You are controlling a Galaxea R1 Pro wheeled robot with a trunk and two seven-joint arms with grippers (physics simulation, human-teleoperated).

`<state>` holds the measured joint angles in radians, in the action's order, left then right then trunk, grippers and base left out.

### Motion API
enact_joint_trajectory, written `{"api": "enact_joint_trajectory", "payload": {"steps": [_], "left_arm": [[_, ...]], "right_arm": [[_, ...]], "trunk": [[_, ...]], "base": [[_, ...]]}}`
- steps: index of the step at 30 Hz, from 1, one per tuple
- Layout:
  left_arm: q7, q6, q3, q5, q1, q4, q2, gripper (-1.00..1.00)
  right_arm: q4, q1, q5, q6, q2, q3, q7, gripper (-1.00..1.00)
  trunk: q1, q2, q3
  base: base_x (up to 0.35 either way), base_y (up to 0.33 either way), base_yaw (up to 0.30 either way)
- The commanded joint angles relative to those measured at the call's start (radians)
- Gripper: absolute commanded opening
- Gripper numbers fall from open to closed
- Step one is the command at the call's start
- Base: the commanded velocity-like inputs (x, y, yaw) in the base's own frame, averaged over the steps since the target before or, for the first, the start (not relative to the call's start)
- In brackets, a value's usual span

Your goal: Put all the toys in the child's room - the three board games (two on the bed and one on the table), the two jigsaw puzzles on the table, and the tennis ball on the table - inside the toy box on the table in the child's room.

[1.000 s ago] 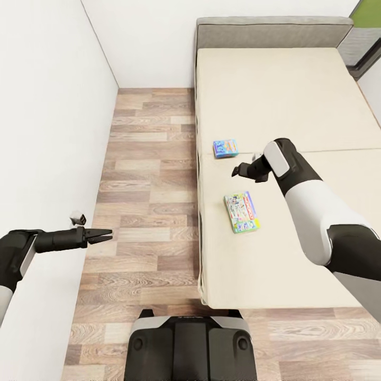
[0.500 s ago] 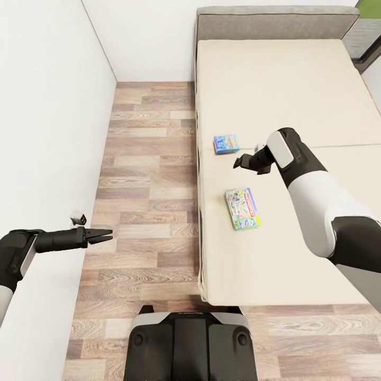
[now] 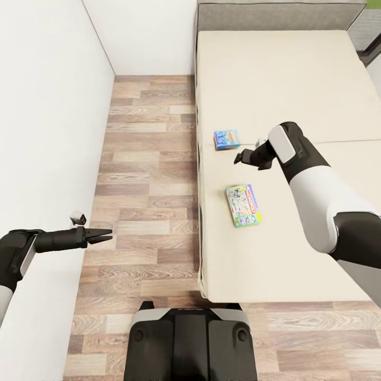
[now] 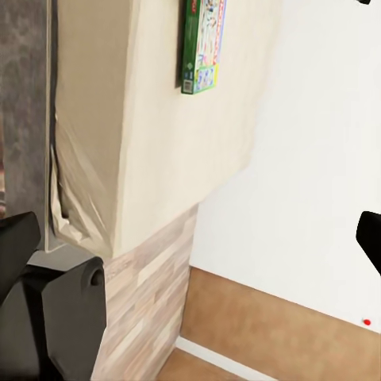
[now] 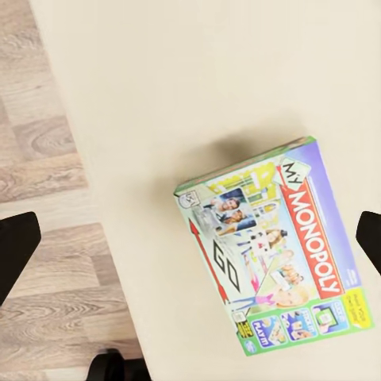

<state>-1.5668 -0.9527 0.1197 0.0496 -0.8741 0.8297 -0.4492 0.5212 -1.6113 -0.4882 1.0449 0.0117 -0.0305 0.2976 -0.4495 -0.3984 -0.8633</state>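
Note:
Two board games lie on the beige bed point(image 3: 296, 79). The light blue cartoon one point(image 3: 226, 139) sits near the bed's left edge. The white and red Monopoly one point(image 3: 243, 205) point(image 5: 270, 254) point(image 4: 200, 44) lies closer to me. My right gripper point(image 3: 238, 157) point(image 5: 193, 242) hovers open above the mattress between the two boxes, holding nothing. From the right wrist view, the Monopoly box lies beneath the spread fingers. My left gripper point(image 3: 106, 233) point(image 4: 194, 242) is open and empty over the wooden floor, left of the bed.
A white wall point(image 3: 47, 132) runs close along the left arm. Wooden floor point(image 3: 151, 159) lies between wall and bed. The grey headboard point(image 3: 280, 9) closes the bed's far end. My dark base point(image 3: 190, 338) stands at the bed's near corner.
The head view has shifted, so the bed sits higher in the picture. My right gripper has edged slightly farther out over the mattress. The left arm has not moved.

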Motion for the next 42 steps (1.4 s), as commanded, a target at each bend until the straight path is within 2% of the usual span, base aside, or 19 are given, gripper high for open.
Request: {"api": "enact_joint_trajectory", "payload": {"steps": [1,17,25,36,42], "left_arm": [[-0.004,-0.011,0.000,0.000,0.000,0.000,-0.001,1.00],[-0.004,-0.016,0.005,0.004,0.000,0.002,-0.002,1.00],[-0.004,-0.045,0.005,0.010,-0.001,0.036,0.001,1.00],[-0.004,-0.078,0.003,0.013,-0.004,0.143,0.034,1.00],[-0.004,-0.086,0.004,0.015,-0.014,0.174,0.042,1.00]], "right_arm": [[0.001,-0.001,-0.011,0.002,0.002,-0.003,0.009,1.00],[0.000,-0.013,-0.010,0.002,0.012,-0.006,0.009,1.00],[0.000,-0.014,-0.010,0.002,0.013,-0.019,0.009,1.00],[0.000,-0.015,-0.010,0.002,0.011,-0.023,0.009,1.00],[0.000,-0.015,-0.010,0.002,0.011,-0.023,0.008,1.00]], "trunk": [[0.000,-0.002,-0.003],[0.000,-0.002,-0.029],[0.000,-0.002,-0.042],[0.000,-0.002,-0.060],[0.000,-0.002,-0.070]], "base": [[0.000,0.000,0.000],[0.000,0.000,0.000],[0.000,0.000,0.000],[0.000,0.000,0.000],[0.000,0.000,0.000]]}}
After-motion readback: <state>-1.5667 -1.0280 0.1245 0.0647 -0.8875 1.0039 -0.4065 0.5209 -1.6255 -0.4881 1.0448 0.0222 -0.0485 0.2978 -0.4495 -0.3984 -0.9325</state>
